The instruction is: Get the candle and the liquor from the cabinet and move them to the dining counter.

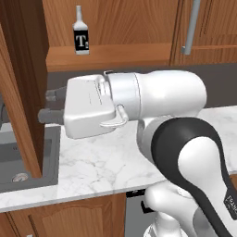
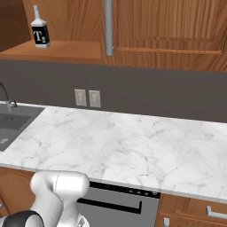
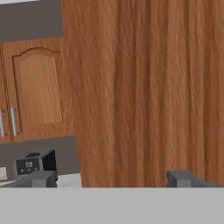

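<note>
- While the cabinet door (image 1: 21,92) stands swung open at the far left of the left base view, its edge hides part of the grey sink (image 1: 28,157) set into the counter (image 1: 92,166).
- Just right of that door, the tool (image 1: 47,105) points left, level with the counter's back wall, with its two dark fingers (image 1: 46,115) spread wide apart and nothing between them.
- Up above the tool, the liquor (image 1: 81,32) stands upright on the open cabinet (image 1: 111,55) shelf, near the shelf's left part, well apart from the tool.
- Further right, a long grey bar handle (image 1: 190,28) hangs on a closed cabinet door.
- From the right base view, the liquor (image 2: 40,29) sits at the upper left on the shelf, with two wall outlets (image 2: 87,98) below on the dark backsplash and the white marble counter (image 2: 124,146) beneath.
- Through the hand view, the tool's finger tips (image 3: 186,178) face a broad wooden door panel (image 3: 144,87), close up; a small dark appliance (image 3: 37,164) shows at lower left.
</note>
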